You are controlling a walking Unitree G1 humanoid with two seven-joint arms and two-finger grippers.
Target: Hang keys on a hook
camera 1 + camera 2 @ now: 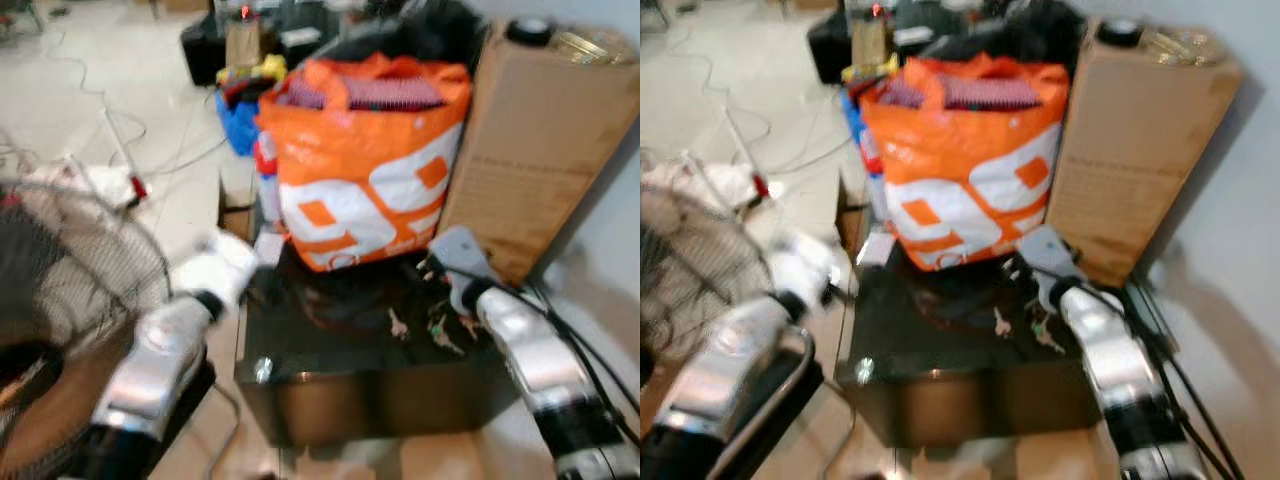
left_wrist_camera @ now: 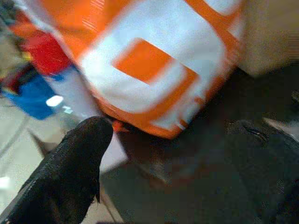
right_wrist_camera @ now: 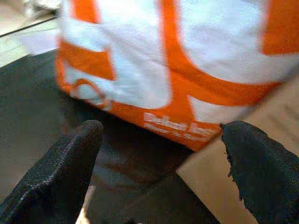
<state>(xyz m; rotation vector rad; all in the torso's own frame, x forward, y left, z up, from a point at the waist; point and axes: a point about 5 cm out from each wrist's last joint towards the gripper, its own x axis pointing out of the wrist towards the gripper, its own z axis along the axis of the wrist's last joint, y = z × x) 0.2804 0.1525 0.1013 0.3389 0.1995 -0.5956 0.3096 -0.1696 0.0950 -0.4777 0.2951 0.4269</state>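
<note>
Both eye views are smeared by motion blur. The keys [image 1: 400,323] on the black table [image 1: 300,345] are small pale smudges; their number and any ring cannot be told. The print on the orange bag [image 3: 177,126] is too blurred to read. The wire fan [image 1: 70,270] is cut off by the picture's edge. In the left wrist view one black finger [image 2: 70,172] is sharp enough to see, while the other side dissolves into dark blur, so the spread of the left gripper's jaws cannot be told.
</note>
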